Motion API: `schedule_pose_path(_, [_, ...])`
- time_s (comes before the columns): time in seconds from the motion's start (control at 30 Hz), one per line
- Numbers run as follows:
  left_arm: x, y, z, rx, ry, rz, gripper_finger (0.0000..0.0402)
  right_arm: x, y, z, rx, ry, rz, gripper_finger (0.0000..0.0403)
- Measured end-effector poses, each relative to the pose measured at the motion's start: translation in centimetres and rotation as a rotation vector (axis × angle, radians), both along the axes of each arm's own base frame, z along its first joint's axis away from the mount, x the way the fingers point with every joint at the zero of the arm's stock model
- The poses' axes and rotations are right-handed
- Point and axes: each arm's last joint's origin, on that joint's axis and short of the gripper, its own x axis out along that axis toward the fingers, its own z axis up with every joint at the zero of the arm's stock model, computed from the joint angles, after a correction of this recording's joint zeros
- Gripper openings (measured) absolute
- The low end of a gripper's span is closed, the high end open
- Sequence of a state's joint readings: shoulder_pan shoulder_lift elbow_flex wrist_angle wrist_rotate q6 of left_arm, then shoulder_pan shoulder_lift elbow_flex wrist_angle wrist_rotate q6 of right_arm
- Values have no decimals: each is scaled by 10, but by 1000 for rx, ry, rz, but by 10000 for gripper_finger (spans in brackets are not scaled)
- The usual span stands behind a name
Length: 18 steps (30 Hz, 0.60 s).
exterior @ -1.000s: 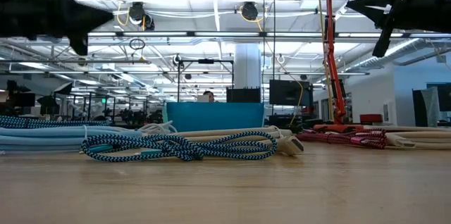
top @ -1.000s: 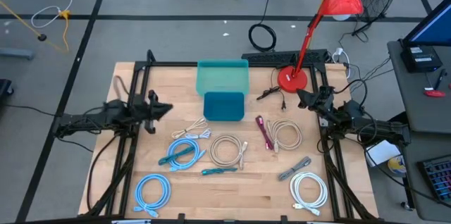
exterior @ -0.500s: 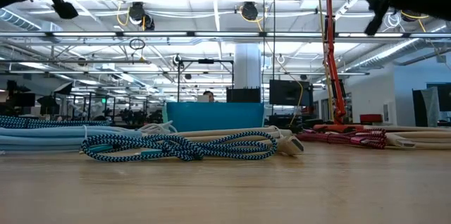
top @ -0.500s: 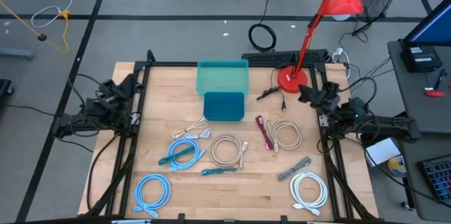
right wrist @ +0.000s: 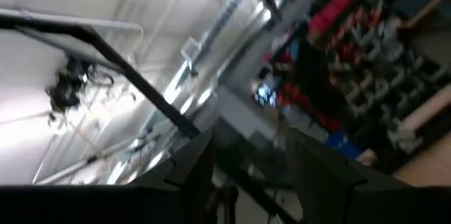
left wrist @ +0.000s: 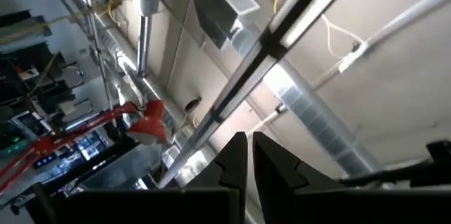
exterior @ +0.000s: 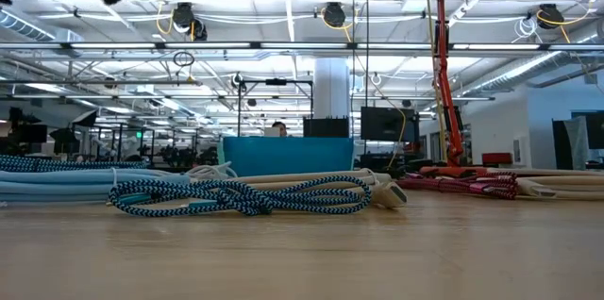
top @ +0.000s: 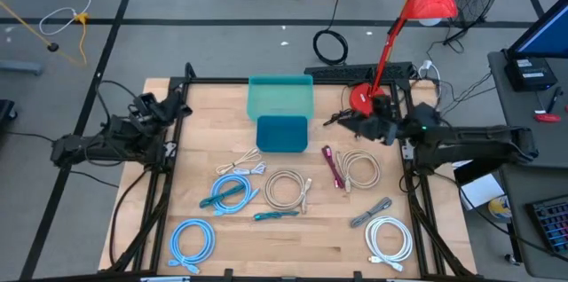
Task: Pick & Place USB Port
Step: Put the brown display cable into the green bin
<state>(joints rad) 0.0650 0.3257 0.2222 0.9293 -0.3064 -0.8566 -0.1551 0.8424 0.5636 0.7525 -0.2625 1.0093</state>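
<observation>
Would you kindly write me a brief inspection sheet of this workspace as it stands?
Surface: wooden table, cables along the front.
Job's things: teal bin at the back, smaller, darker teal bin before it.
Clutter: red desk lamp, back right corner.
Grippers: left gripper shut, raised at the left edge; right gripper near the lamp base, holding nothing.
Cables: blue coil, white coil, beige coil, magenta cable.
Surroundings: grey floor, floor cables.

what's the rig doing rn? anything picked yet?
Nothing is picked. The coiled cables lie loose on the table, in front of the teal bins. The left gripper is at the table's left edge, fingers nearly together, holding nothing, its camera pointing at the ceiling. The right gripper is over the back right of the table beside the red lamp's base, open and empty.
</observation>
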Motion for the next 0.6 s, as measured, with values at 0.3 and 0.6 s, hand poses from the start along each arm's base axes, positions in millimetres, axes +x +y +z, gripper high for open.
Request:
schedule_pose_path(0.3, [44,-2,75,220,325,-32,29,17,1,-12,-11,107,134,165])
schedule_pose_path(0.6, [78,-3,122,397,690,-80,125,19,12,13,-208,378,140,164])
